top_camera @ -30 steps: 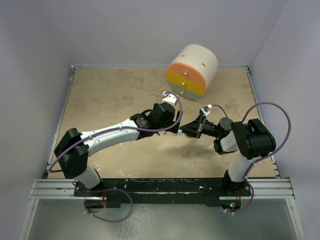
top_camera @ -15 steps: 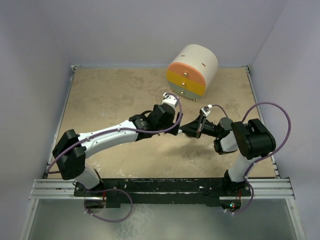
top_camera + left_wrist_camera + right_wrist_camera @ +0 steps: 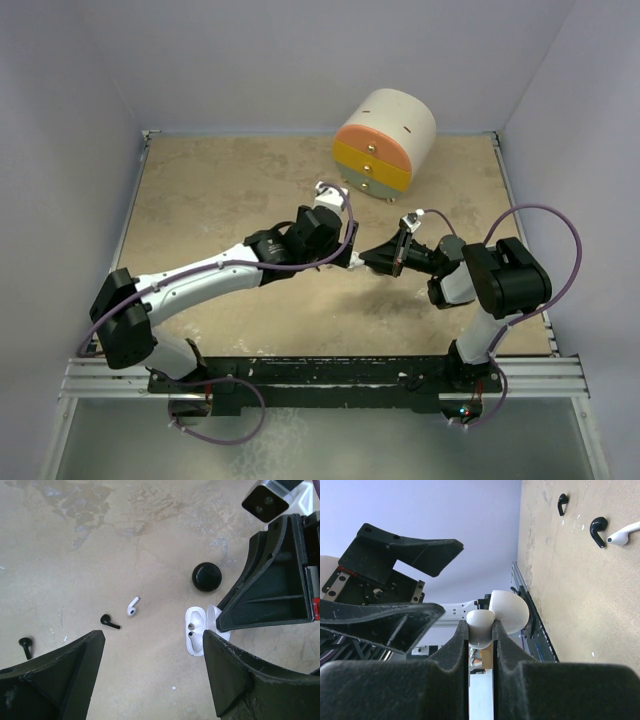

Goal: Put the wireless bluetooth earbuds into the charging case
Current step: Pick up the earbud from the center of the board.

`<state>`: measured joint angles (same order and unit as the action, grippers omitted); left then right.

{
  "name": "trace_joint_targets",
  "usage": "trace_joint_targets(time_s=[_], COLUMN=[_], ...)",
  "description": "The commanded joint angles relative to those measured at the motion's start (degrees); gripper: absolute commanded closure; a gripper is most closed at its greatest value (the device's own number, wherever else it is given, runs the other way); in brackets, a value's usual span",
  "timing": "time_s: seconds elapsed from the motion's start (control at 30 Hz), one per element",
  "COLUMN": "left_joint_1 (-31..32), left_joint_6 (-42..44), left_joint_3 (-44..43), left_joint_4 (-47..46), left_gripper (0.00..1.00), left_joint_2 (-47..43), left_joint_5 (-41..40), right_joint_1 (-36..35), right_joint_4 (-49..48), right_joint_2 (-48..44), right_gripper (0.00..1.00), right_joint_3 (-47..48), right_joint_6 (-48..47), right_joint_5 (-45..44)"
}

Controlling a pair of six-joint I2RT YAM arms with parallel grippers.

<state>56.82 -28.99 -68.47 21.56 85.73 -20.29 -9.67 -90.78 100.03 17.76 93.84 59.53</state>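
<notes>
- Hovering well above the table, the left gripper has its jaws spread wide and holds nothing.
- Just ahead of that gap lies a white earbud, loose on the surface. A black earbud sits just beside it, nearer one finger, and a second black earbud lies out past that same finger.
- The right gripper is clamped tight on the white charging case, holding it with its lid swung open. The case sits just inside the left gripper's other finger, near the white bud but not touching it.
- Two sockets show in the open case. The view is too small to tell whether anything sits in either.
- A black round case rests closed on the table beyond the held one, apart from both grippers.
- As for progress, the case is open and presented, but no bud is grasped now. Picking up and seating the loose white one looks to be still ahead.
</notes>
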Motion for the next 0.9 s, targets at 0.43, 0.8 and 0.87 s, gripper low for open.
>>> trace_joint_targets(time_s=[0.43,0.8,0.87], left_joint_1=[1.28,1.97,2.06], left_joint_6=[-5.02,-1.98,-1.95], left_joint_3=[14.40,19.04,18.80], left_joint_4=[-13.19,-25.68,-26.92], left_gripper=[0.30,0.34,0.34], left_joint_2=[-3.34,2.60,3.87], left_joint_5=[-17.25,-15.90,-14.75], right_joint_1=[3.52,7.58,8.51], right_joint_4=[-44.93,-45.01,-45.01], right_joint_2=[0.87,0.17,0.01], right_gripper=[1.00,1.00,1.00], right_joint_3=[1.02,1.81,1.52], right_joint_6=[-1.65,-0.96,-0.86], right_joint_5=[2.54,5.35,5.77])
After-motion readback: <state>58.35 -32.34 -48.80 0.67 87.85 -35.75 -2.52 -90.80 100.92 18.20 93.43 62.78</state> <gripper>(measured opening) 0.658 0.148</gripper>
